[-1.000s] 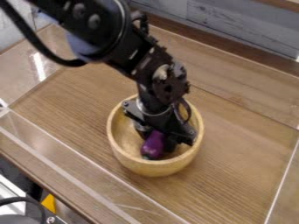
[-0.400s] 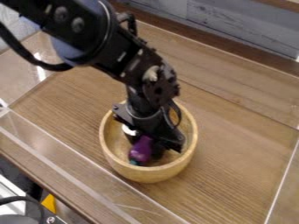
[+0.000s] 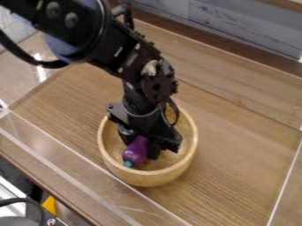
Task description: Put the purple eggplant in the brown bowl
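Observation:
The brown bowl [image 3: 165, 166] sits on the wooden table, round and light-coloured with a thick rim. Inside it lies the purple eggplant [image 3: 137, 151], tilted, its teal stem end pointing down-left near the bowl's floor. My gripper [image 3: 147, 138] reaches down into the bowl from above on the black arm. Its fingers are shut on the upper end of the eggplant. The eggplant's top is hidden by the fingers.
A clear raised wall [image 3: 71, 181] runs along the table's front and left edges. A grey panel [image 3: 236, 22] stands behind the far edge. Bare wood [image 3: 248, 132] lies to the right of the bowl.
The gripper and eggplant have shifted left and toward the front. The bowl has slid the same way with them. The eggplant now sits lower and more tilted.

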Tool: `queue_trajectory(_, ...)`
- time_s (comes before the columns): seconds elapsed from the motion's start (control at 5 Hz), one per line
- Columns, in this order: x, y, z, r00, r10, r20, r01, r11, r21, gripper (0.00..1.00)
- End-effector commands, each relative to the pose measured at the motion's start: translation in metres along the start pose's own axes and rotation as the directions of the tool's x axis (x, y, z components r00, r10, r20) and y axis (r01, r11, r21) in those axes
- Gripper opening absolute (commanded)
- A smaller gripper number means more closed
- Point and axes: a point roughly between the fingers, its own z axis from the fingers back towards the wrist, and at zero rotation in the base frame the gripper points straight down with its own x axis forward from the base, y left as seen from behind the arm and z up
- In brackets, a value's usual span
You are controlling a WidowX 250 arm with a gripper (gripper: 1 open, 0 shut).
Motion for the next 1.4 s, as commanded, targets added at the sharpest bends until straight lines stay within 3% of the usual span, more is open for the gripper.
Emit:
queue_trajectory(0.0,0.014,-0.003,0.009,0.998,0.049,0.045,-0.049,0.999,0.011,0.00)
queue_trajectory(0.2,0.016,-0.005,0.007,0.995,0.095,0.041,-0.096,0.995,0.028,0.00)
queue_trajectory(0.6,0.014,0.003,0.008,0.994,0.106,0.040,-0.108,0.993,0.045,0.00)
queue_trajectory(1.0,0.012,0.005,-0.014,0.987,0.158,0.037,-0.161,0.985,0.070,0.00)
queue_trajectory(1.2,0.007,0.000,-0.018,0.987,0.155,0.037,-0.157,0.985,0.076,0.00)
